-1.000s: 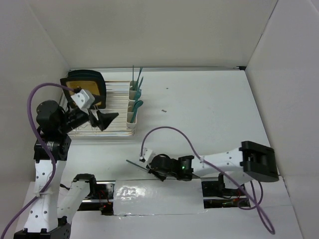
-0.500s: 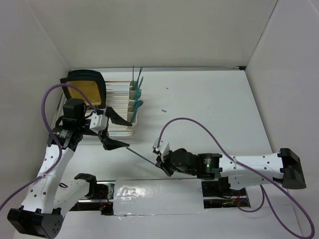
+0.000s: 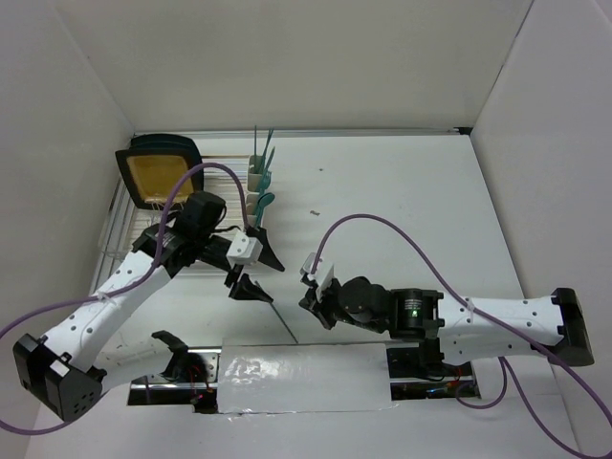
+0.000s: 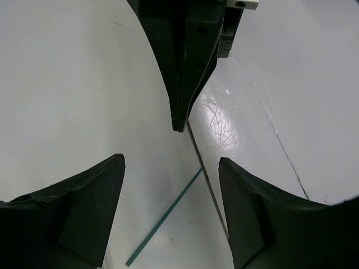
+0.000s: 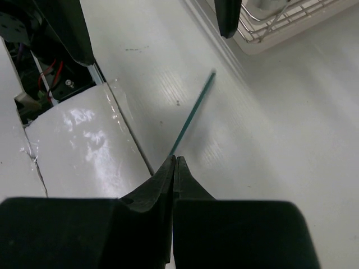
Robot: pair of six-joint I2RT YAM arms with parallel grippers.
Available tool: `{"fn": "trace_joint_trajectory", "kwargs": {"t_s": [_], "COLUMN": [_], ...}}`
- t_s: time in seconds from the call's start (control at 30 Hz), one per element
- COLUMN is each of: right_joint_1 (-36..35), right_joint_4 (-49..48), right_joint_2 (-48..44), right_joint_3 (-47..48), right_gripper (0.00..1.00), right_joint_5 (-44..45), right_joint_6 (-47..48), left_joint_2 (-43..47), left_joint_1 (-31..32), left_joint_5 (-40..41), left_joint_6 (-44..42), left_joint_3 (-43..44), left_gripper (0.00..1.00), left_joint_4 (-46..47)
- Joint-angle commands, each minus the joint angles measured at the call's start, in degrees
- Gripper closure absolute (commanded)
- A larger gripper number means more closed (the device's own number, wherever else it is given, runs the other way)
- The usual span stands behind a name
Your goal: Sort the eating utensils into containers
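My right gripper (image 3: 312,298) (image 5: 174,159) is shut and empty above a slim teal utensil (image 5: 193,112), seen edge-on, so I cannot tell which kind. One end points toward my left gripper (image 3: 256,274) (image 4: 171,168), which is open. In the left wrist view the utensil (image 4: 162,216) lies between that gripper's two fingers without touching them. The cream-white containers (image 3: 255,201) stand at the right end of the wire rack, with several teal utensils (image 3: 265,158) upright in them.
A wire dish rack (image 3: 143,251) holds a tan-and-black board (image 3: 161,175) at the back left; its corner shows in the right wrist view (image 5: 280,22). A tiny dark speck (image 3: 314,212) lies mid-table. A glossy white strip (image 3: 287,378) covers the near edge. White walls enclose the table.
My left arm has swung from the rack to the front middle, its open gripper now above the utensil. My right gripper has moved up, slightly right and back.
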State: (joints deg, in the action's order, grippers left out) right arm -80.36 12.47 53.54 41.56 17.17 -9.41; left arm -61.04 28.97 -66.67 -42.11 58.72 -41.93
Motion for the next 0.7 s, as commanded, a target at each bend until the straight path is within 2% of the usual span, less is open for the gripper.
{"fn": "trace_joint_trajectory", "kwargs": {"t_s": [0.0,0.13,0.33,0.43,0.63,0.67], "right_joint_1": [0.2,0.29,0.55,0.64,2.13,2.31], "right_joint_4": [2.65,3.17,3.18,3.18,1.85,1.86], "right_joint_2": [0.86,0.07,-2.56,-3.0,0.15,0.95], "right_joint_3": [2.65,2.65,0.63,-1.65,-3.06,-2.54], "right_gripper": [1.0,1.0,1.0,0.98,0.85,0.8], "right_joint_5": [0.24,0.23,1.55,2.17,6.63,7.69], "right_joint_6": [1.32,1.32,-1.14,-3.76,-9.65,-11.4], "left_joint_2": [-0.74,-3.64,-2.77,-2.07,-4.7,-5.23], "left_joint_1": [2.05,5.83,5.57,5.65,5.92,6.01], "left_joint_5": [4.26,12.25,12.27,14.72,21.31,22.02], "left_joint_6": [-3.77,-4.03,-3.86,-3.86,-5.35,-6.57], "left_joint_3": [4.73,6.14,3.42,2.54,0.7,0.61], "left_gripper": [0.2,0.22,0.24,0.24,0.25,0.26], "left_joint_4": [-1.04,-4.12,-2.36,-1.84,-0.52,0.0]}}
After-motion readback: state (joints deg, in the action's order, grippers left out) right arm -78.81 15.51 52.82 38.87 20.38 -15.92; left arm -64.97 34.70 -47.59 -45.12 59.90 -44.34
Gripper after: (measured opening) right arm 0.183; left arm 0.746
